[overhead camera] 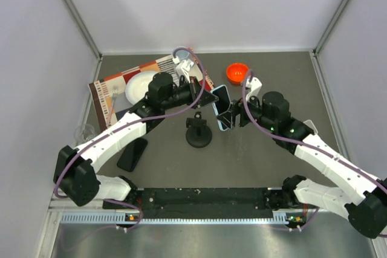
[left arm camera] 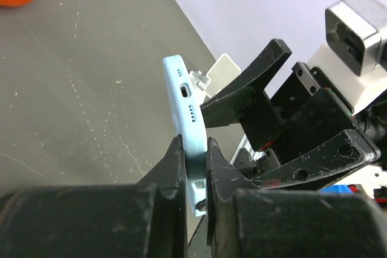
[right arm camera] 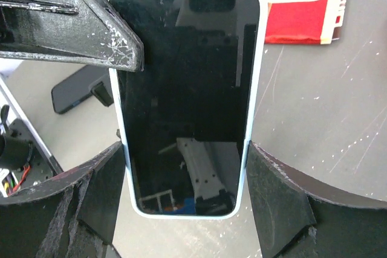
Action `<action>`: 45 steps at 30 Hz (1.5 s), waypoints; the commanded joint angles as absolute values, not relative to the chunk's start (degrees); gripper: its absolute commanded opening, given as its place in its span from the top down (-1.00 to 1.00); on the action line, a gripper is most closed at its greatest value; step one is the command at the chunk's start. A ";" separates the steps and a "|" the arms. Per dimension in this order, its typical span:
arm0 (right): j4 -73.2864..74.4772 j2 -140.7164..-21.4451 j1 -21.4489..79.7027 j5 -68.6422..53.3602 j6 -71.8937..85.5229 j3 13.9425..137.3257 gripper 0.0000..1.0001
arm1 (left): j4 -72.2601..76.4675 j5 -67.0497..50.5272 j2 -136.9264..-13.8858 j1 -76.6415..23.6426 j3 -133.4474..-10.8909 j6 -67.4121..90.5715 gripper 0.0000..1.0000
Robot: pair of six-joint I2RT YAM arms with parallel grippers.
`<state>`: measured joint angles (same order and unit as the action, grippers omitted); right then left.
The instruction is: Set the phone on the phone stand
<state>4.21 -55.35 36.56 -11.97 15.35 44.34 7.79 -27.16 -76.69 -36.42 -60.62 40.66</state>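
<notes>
While it was clamped by the left gripper [left arm camera: 193, 149], the light-blue-cased smartphone [overhead camera: 221, 108] was held aloft near the black round-based phone stand [overhead camera: 199, 132] — its edges were flanked by the right gripper [right arm camera: 184, 173], contact undeterminable.

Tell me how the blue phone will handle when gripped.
Likely stiff: the phone juts out straight though the left pincer clamps just part of it. Probably slippery: its glossy front mirrors the rig. Perhaps tippy on the stand, being tall and thin.
</notes>
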 commanded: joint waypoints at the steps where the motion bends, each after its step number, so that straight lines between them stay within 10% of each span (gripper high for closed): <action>1: 12.20 -56.69 37.62 -15.73 12.66 52.81 -0.30 | 8.27 -29.09 -71.55 -36.56 -59.68 34.90 1.00; 12: 22.94 -51.24 32.62 -26.52 7.29 56.60 -0.74 | 1.42 -38.75 -61.44 -36.21 -56.25 26.21 1.00; 20: 19.53 -57.21 32.17 -48.06 10.45 60.91 -0.67 | -1.14 -50.08 -60.64 -36.21 -56.25 22.67 1.00; 38: 5.10 -61.00 35.24 -55.20 20.21 57.31 1.00 | -2.10 -41.15 -57.75 -36.21 -54.93 23.03 1.00; 45: -3.15 -58.63 38.06 -40.18 28.20 52.75 1.00 | -3.78 -28.04 -53.97 -36.30 -53.27 24.61 1.00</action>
<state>6.48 -61.04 35.83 -48.93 20.29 55.44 -8.67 -41.43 -55.86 -36.49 -53.43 24.27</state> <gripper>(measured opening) 0.099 0.147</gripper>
